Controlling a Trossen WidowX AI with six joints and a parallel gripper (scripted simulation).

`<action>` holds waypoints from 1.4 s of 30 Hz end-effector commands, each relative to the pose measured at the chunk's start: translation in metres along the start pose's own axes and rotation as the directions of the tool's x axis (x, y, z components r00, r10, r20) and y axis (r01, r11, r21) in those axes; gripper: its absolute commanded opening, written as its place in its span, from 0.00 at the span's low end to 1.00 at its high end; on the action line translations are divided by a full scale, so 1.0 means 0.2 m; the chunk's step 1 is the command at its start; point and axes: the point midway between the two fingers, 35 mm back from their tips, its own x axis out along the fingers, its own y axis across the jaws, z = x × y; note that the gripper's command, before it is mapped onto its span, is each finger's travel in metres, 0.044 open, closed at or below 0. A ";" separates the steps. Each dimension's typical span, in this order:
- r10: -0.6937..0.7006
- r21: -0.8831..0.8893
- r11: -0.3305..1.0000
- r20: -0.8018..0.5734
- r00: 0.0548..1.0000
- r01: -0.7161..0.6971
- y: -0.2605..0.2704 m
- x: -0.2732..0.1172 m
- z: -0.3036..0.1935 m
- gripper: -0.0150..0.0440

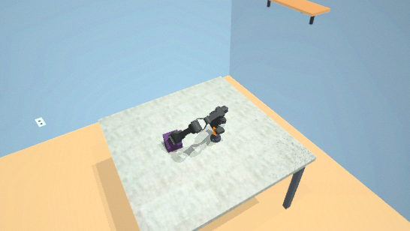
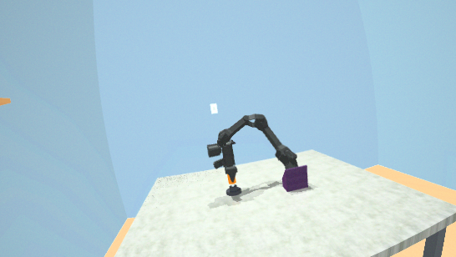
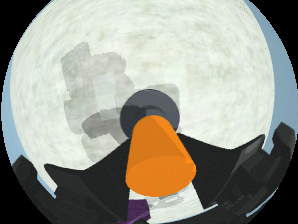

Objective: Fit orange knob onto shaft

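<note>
The orange knob is held between the fingers of my gripper, which is shut on it and points down. The dark round pedestal stands on the table just below the knob. In the exterior view a small gap shows between knob and pedestal, with a bit of the light shaft in it. The knob's underside, its hole and the shaft's flat side are hidden, so their alignment cannot be told.
The purple block is at the arm's base, on the pale table. The arm arches from there to the pedestal and casts shadows on the table top. An orange shelf is on the wall, away from the arm.
</note>
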 end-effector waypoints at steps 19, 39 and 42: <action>-0.006 -0.002 1.000 0.002 1.000 0.006 0.00 0.01 -0.01 0.25; -0.006 -0.209 0.978 0.002 1.000 0.006 0.00 0.00 0.00 0.25; -0.006 -0.209 0.978 0.002 1.000 0.006 0.00 0.00 0.00 0.25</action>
